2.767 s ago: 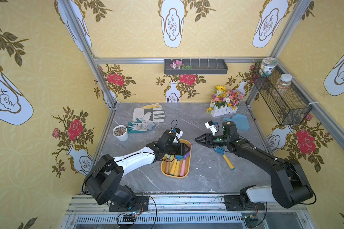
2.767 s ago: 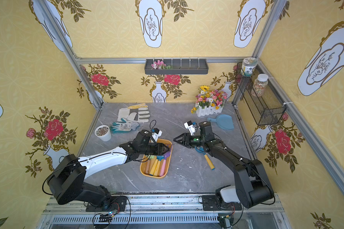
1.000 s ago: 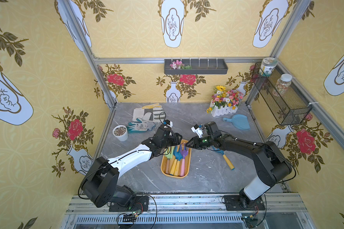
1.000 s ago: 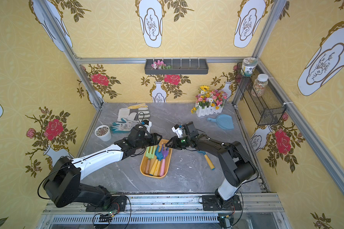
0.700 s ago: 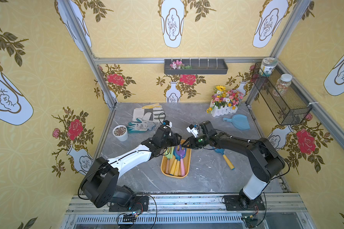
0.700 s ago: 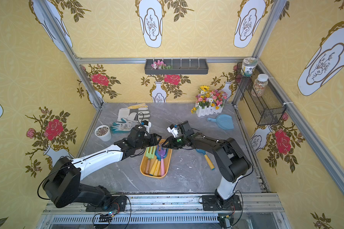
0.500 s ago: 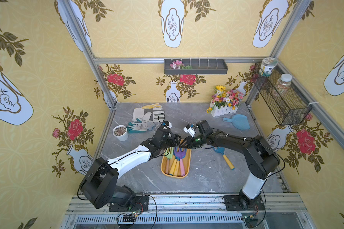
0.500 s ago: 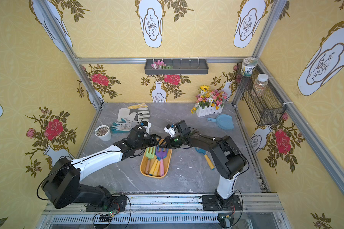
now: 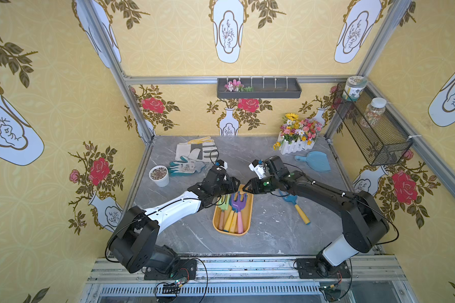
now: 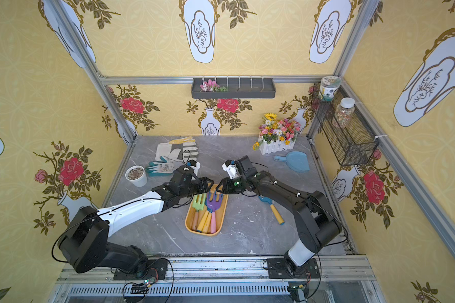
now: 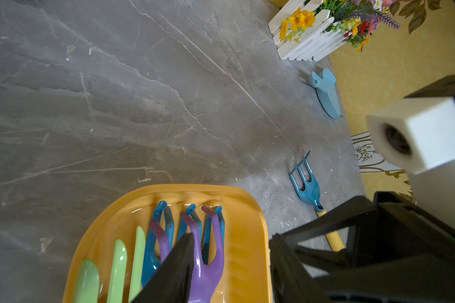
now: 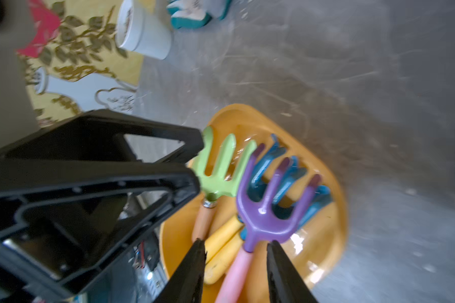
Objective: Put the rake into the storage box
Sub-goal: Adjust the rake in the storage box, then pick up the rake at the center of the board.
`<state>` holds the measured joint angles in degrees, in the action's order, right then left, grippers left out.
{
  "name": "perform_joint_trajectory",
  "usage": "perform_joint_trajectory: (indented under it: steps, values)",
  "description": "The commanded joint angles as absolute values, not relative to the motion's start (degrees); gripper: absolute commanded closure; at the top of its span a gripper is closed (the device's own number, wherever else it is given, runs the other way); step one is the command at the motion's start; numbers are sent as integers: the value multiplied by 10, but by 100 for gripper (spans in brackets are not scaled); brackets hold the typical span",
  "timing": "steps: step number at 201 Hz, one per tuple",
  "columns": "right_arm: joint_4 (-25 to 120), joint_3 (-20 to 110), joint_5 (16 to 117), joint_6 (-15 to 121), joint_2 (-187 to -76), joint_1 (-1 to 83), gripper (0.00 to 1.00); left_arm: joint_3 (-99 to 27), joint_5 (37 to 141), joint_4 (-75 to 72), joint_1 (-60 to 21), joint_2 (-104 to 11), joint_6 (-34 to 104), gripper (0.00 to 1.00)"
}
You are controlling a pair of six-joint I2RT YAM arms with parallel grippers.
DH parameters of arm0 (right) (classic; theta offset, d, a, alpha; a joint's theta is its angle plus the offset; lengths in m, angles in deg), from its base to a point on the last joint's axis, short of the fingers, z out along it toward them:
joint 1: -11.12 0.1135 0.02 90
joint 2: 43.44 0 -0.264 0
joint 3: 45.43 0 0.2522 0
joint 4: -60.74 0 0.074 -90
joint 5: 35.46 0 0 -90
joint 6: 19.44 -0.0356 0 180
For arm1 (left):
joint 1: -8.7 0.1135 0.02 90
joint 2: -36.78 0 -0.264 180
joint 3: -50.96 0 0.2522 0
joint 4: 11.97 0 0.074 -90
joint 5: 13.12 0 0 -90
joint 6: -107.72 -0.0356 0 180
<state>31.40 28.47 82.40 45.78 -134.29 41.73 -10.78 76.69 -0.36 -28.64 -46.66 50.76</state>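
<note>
On the grey counter [image 9: 184, 233], near the middle, lies the storage box [image 9: 248, 213], a flat yellow-orange tray. Four rakes lie inside it, side by side, with their heads at the far end. The green rake [image 9: 222, 204] is on the left. The purple rake [image 9: 238, 203] with the pink handle lies next to it, on top of two blue rakes [image 12: 286, 181]. The loose blue rake [image 9: 290, 198], with a yellow handle, lies flat on the counter just to the right of the box, outside it.

Both arms reach in over the far end of the box, and their tips almost meet. The left pincer [image 9: 236, 183] is released, with its two fingers apart and nothing between them. In the right wrist view, one of its finger tips sits just beside the green rake's teeth. The right pincer [image 12: 235, 242] is released too. Its fingers [image 12: 192, 265] are in the air above the far end of the box, so it is not squeezing the purple rake.

A white pot [image 9: 159, 176] and some gloves [image 9: 188, 165] lie further back on the left.
</note>
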Motion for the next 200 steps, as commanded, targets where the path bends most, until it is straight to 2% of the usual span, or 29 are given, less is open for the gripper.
perform_joint_trajectory:
  steps: [1, 13, 43, 62, 107, 200]
  values:
    - [203, 281, 602, 459, -1336, 414, 56, -114, 780, -27, -286, -477, 506, 49]
    - [167, 276, 542, 440, -1342, 406, 55, -117, 783, -33, -286, -482, 507, 49]
    - [124, 247, 468, 399, -1347, 381, 43, -123, 793, -42, -286, -491, 513, 49]
    - [124, 222, 451, 379, -1326, 363, 37, -121, 793, -45, -286, -491, 516, 49]
    - [109, 174, 440, 363, -1274, 323, 29, -126, 799, -46, -286, -497, 512, 48]
    - [112, 105, 469, 357, -1253, 294, 30, -175, 822, -44, -286, -546, 507, 48]
